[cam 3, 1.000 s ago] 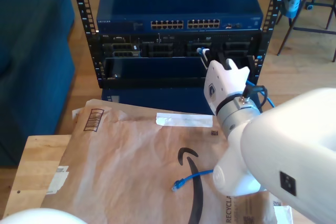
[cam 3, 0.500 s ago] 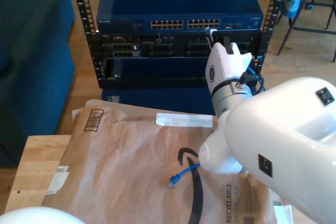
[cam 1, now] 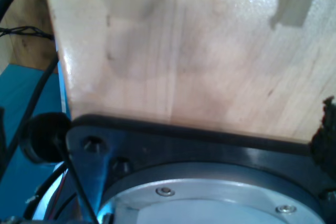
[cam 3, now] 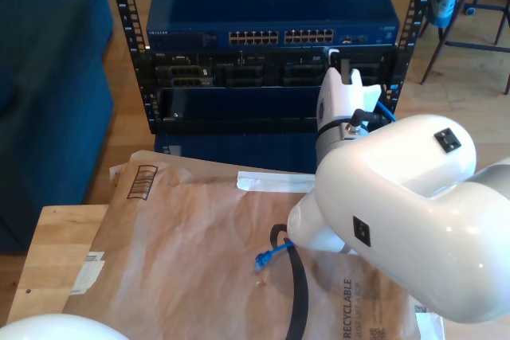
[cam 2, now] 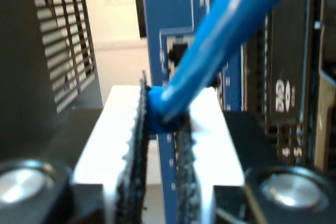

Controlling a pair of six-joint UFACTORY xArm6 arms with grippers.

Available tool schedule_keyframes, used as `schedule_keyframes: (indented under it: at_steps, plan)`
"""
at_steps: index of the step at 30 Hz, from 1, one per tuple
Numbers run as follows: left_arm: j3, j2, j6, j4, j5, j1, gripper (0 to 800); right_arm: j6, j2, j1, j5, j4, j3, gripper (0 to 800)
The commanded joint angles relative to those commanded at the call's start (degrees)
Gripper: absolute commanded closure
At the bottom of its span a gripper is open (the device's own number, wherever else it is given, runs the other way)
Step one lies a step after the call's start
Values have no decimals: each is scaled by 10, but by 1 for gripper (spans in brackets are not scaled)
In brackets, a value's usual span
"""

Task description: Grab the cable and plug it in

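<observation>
First wrist view: pale wooden table (cam 1: 199, 51), black mount below; jaw state of my first gripper can't be told. Second wrist view: my second gripper (cam 2: 160, 129) pinches the cable (cam 2: 220, 40) close to a switch port. Exterior view: that gripper (cam 3: 335, 57) is up at the blue switch (cam 3: 271, 13); cable's free plug (cam 3: 264, 259) lies on the brown paper (cam 3: 191, 236).
</observation>
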State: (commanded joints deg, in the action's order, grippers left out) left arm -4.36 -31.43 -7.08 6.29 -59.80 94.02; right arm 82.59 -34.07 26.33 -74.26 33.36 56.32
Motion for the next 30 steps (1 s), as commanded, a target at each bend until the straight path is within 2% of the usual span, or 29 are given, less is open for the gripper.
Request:
schedule_keyframes:
  at_steps: [12, 30]
  plan:
    - [0, 0, 0, 0, 0, 0, 0, 1, -55, -6, -23, 5, 69, 800]
    - [0, 0, 0, 0, 0, 0, 0, 1, -76, -10, -20, 4, 105, 800]
